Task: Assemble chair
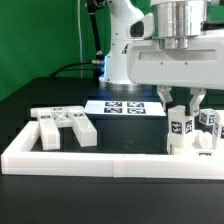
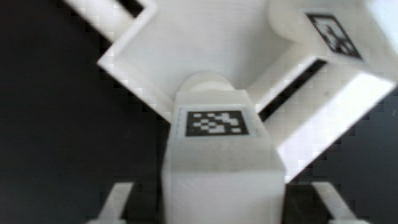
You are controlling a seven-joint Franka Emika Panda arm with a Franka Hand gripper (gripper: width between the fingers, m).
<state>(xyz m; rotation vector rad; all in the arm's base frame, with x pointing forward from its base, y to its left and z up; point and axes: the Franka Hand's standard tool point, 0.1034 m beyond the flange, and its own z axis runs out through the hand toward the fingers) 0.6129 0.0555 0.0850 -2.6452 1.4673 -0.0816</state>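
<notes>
My gripper [image 1: 183, 108] hangs at the exterior view's right, shut on an upright white chair post [image 1: 181, 128] that carries a square tag. In the wrist view the tagged post [image 2: 217, 130] runs up between my two fingers [image 2: 121, 200], and angled white chair slabs [image 2: 151, 55] spread out beyond it. More tagged chair blocks [image 1: 207, 127] stand right beside the held post, touching or nearly so. A separate cluster of chair pieces [image 1: 62, 127] lies at the exterior view's left.
A long low white border wall [image 1: 100, 160] runs along the front and up the left side. The marker board [image 1: 125, 107] lies flat behind the parts, in front of the robot's base. A green backdrop closes the rear.
</notes>
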